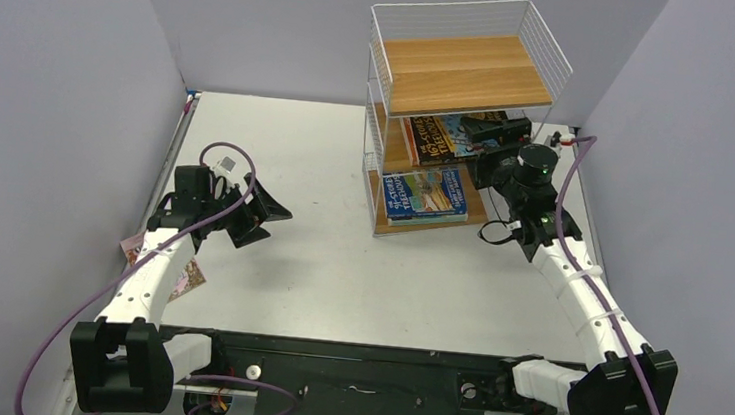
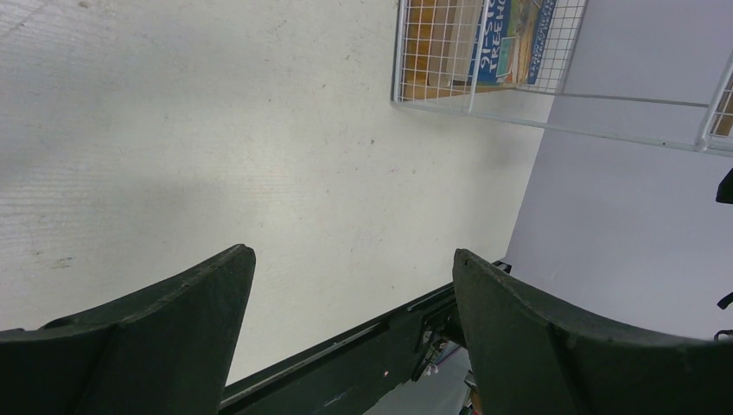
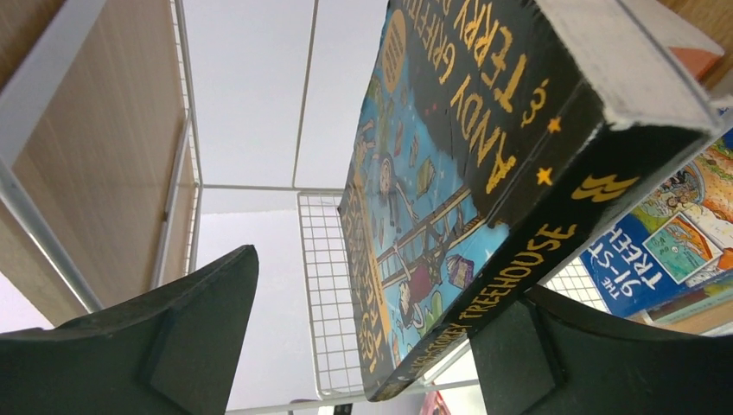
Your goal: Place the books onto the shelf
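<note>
Dark book (image 3: 467,164) and shelf (image 1: 466,71) mesh crowd right claw (image 3: 380,277); left claw (image 2: 353,253) faces open table (image 1: 339,255).

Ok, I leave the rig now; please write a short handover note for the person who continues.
Left gripper: open, empty, above the table.
Right gripper: open, at the middle tier of the shelf, jaws either side of the edge of the dark Treehouse book, not clamping it.
Done: dark Treehouse book and orange book on the middle tier, blue book on the bottom tier.
To do: the pink book lies on the table beneath the left arm; shelve it.
</note>
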### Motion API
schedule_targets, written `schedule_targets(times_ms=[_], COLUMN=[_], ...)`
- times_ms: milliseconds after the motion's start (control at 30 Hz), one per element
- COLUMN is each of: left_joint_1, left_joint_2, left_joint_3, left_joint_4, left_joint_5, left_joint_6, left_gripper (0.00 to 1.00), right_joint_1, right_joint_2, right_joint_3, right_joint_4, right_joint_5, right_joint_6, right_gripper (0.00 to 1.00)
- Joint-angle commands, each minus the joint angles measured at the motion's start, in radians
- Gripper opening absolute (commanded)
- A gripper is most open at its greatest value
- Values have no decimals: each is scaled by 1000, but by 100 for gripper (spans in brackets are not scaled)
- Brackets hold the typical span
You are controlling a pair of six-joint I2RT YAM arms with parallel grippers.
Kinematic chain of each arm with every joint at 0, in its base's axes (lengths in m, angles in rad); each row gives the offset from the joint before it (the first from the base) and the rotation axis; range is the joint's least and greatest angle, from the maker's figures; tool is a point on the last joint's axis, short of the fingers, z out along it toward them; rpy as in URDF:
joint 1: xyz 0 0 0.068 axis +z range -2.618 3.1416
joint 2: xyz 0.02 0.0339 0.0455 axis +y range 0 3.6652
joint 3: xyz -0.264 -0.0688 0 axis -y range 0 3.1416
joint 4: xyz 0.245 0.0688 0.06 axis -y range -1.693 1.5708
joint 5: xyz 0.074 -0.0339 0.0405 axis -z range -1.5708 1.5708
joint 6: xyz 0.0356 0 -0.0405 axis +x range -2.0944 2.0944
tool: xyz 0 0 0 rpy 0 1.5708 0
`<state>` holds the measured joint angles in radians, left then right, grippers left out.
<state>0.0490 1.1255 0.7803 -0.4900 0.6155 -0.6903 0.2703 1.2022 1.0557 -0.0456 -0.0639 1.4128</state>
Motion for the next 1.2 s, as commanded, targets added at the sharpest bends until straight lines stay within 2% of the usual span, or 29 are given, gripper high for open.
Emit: schedule_targets(times_ms=[0, 133, 200, 233, 267, 333, 533, 800, 1167], left_joint_1=[9, 8, 9, 8, 8, 9, 8, 15, 32], left_joint_2=[-12, -6, -6, -7, -6, -4, -7, -6, -14], left_joint_3=[4, -2, -4, -5, -6, -6, -8, -12, -8], left_joint_4=[21, 29, 31, 31, 31, 32, 34, 31, 10], left_joint_5=[23, 25, 27, 25, 25, 25, 21, 27, 25], left_joint_6=[14, 9, 8, 8, 7, 8, 8, 14, 29], left_gripper=[83, 82, 82, 82, 82, 82, 82, 82, 82], right_joint_1=[5, 13, 15, 15, 15, 14, 14, 16, -11], right_joint_2=[-37, -47, -55, -61, -62, -74, -79, -49, 2], right_joint_3=[-11, -50, -65, -69, -79, -93, -96, -73, -27], right_joint_4=[22, 69, 71, 70, 69, 78, 90, 120, 125], right_joint_5=[-48, -60, -59, -58, -58, -57, -53, -36, -112], right_joint_6=[-23, -7, -4, -4, 3, 13, 27, 64, 68], right_gripper=[77, 61, 43, 38, 29, 20, 1, 0, 0])
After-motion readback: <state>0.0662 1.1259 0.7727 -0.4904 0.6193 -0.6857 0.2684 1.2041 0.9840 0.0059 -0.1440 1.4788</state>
